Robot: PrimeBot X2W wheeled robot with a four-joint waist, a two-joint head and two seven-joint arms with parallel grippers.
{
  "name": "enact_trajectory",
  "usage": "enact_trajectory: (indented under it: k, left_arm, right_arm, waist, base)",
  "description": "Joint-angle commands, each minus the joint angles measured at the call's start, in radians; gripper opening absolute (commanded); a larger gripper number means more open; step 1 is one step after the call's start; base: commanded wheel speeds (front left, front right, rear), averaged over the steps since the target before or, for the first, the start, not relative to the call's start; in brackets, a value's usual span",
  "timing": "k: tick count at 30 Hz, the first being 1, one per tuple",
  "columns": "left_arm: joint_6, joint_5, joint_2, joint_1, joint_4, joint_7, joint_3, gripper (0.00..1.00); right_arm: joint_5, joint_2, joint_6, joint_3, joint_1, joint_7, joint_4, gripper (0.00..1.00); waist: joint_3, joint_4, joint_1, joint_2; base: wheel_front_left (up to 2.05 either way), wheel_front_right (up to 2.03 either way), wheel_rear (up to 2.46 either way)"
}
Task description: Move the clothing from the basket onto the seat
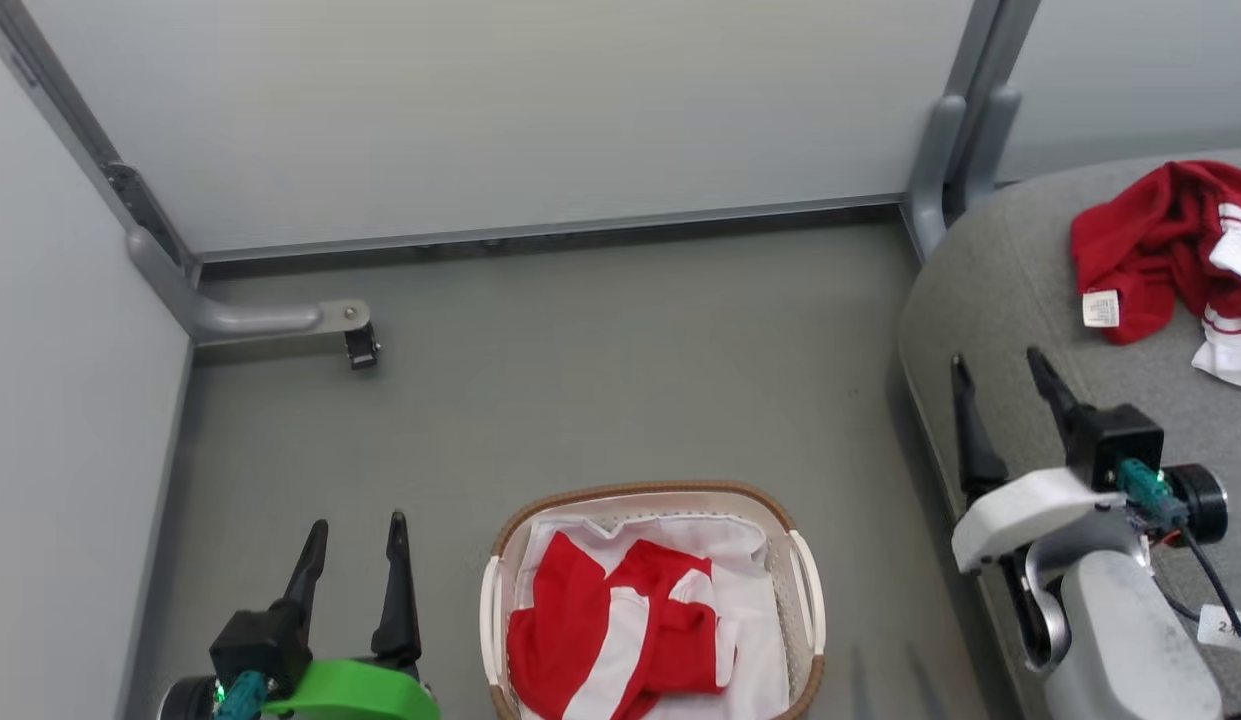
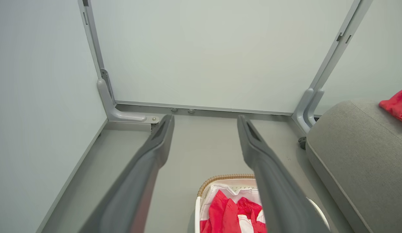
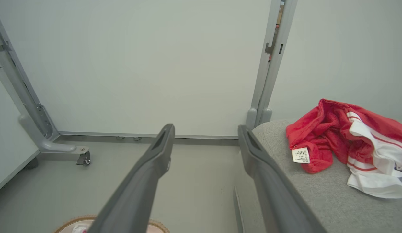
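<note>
One piece of red and white clothing (image 1: 620, 630) lies crumpled in the white basket (image 1: 806, 590) with a brown rim, on the floor at the bottom middle; it also shows in the left wrist view as clothing (image 2: 233, 215) in the basket (image 2: 220, 178). A second red and white garment (image 1: 1170, 255) with a small white tag lies on the grey seat (image 1: 1000, 300) at the right, seen too as the garment (image 3: 343, 139) on the seat (image 3: 317, 194). My left gripper (image 1: 352, 535) stands open left of the basket, holding nothing. My right gripper (image 1: 1000, 375) is open over the seat's edge, empty.
Pale partition walls close off the back and left, on grey posts. A grey foot with a caster (image 1: 360, 345) juts onto the floor at the back left. Another post base (image 1: 945, 170) stands by the seat's far corner. Grey floor lies between basket and walls.
</note>
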Motion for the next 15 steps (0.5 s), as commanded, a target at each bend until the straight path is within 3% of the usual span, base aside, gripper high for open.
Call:
enact_trajectory:
  k: [1, 7, 15]
  left_arm:
    - [-0.006, 0.007, -0.008, 0.024, -0.001, -0.001, 0.008, 1.00]
    - [-0.022, 0.022, -0.024, 0.079, -0.007, -0.001, 0.044, 1.00]
    - [-0.033, 0.026, -0.041, 0.123, -0.014, -0.001, 0.072, 1.00]
  right_arm:
    - [0.023, -0.004, -0.001, 0.014, 0.037, -0.002, -0.022, 1.00]
    - [0.097, -0.004, -0.001, 0.088, 0.164, -0.002, -0.098, 1.00]
    - [0.115, -0.004, -0.001, 0.141, 0.254, -0.002, -0.154, 1.00]
  waist:
    - [-0.027, 0.020, 0.0001, 0.0000]
    - [-0.044, 0.017, 0.0001, 0.0000]
    - [-0.052, 0.008, 0.0001, 0.0000]
  base:
    - [0.00, 0.00, 0.00]
    - [0.00, 0.00, 0.00]
    - [0.00, 0.00, 0.00]
